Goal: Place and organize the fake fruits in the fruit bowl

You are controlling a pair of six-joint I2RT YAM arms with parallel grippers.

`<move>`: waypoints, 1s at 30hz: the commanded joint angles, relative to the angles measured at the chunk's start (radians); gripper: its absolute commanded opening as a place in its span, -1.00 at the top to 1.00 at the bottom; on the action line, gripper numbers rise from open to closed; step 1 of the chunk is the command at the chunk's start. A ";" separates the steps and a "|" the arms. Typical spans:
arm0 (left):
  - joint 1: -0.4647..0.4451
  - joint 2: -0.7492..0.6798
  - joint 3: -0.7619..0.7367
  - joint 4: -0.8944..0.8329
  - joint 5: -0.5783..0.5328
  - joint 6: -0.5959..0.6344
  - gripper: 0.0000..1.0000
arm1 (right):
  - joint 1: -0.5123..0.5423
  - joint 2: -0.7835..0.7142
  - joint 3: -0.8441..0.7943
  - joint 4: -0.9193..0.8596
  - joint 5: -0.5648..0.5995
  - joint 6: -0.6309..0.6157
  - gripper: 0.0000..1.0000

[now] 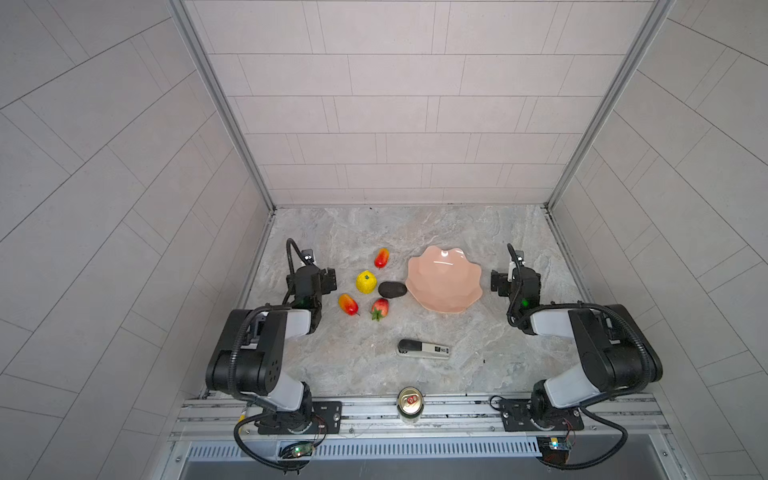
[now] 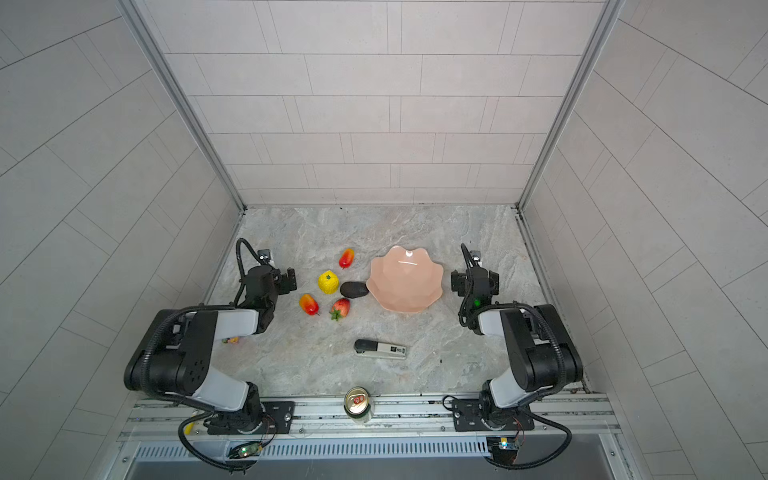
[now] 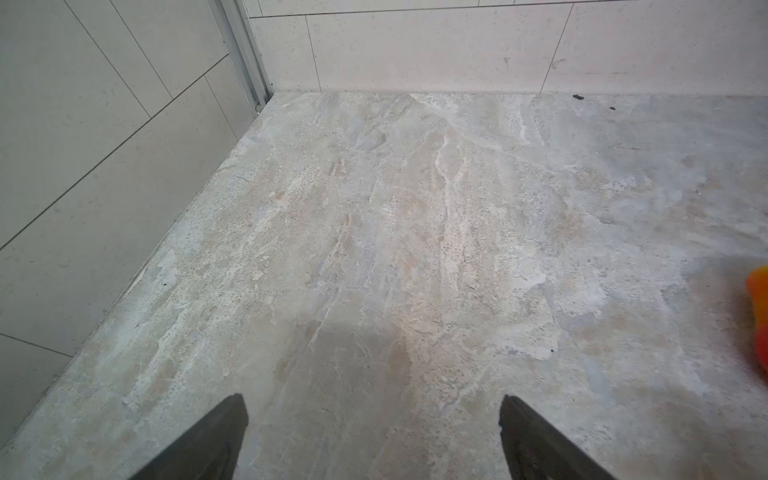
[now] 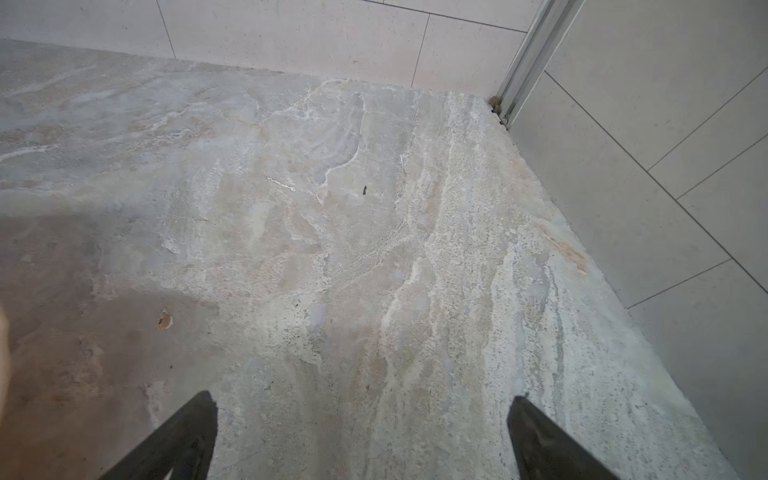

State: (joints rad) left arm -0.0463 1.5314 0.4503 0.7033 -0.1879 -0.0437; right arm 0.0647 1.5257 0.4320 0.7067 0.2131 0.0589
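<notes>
The left gripper (image 3: 374, 411) sits at the left side of the table (image 1: 457, 232). Its two fingers are wide apart with nothing between them. Just to its right lie all five fake fruits (image 2: 328, 282), none in the bowl yet. First comes the near mango (image 1: 348, 304), then the yellow lemon (image 1: 366, 282), the strawberry (image 1: 380, 308), the far mango (image 1: 381, 258) and the dark avocado (image 1: 392, 289). They lie close together, so fingers coming down on one may bump the next and send it rolling. They look round and smooth too, so a squeeze off the middle may make one pop out.

The avocado lies right beside the left edge of the fruit bowl (image 1: 444, 282). I cannot tell if they touch. A finger may not fit in there, and it may push the bowl away.

On the near side are a can (image 1: 410, 404) and a stapler (image 1: 424, 348). They are not fruit, so grabbing one would be a mistake.

The bowl is empty, wide, shallow and shiny. A fruit let go from high up may bounce or roll over the wavy rim.

The right gripper (image 4: 365, 407) is just right of the bowl, with its fingers wide apart and nothing in them. If both arms reach over the bowl at once, they may hit each other
</notes>
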 commanded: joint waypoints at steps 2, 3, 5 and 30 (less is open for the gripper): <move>-0.001 0.003 0.008 0.009 -0.015 0.007 -0.99 | -0.002 -0.013 0.006 0.010 0.000 -0.008 -0.99; -0.001 0.003 0.008 0.009 -0.015 0.008 -0.99 | -0.002 -0.013 0.005 0.008 0.001 -0.007 -0.99; -0.001 0.003 0.008 0.009 -0.015 0.007 -1.00 | -0.003 -0.013 0.006 0.009 0.000 -0.008 -0.99; -0.003 -0.003 0.004 0.013 -0.014 0.010 -0.99 | -0.004 -0.030 0.008 -0.003 0.002 -0.009 -0.99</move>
State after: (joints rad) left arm -0.0463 1.5314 0.4503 0.7025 -0.1879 -0.0437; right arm 0.0643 1.5253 0.4320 0.7059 0.2131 0.0589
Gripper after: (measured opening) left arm 0.996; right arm 0.996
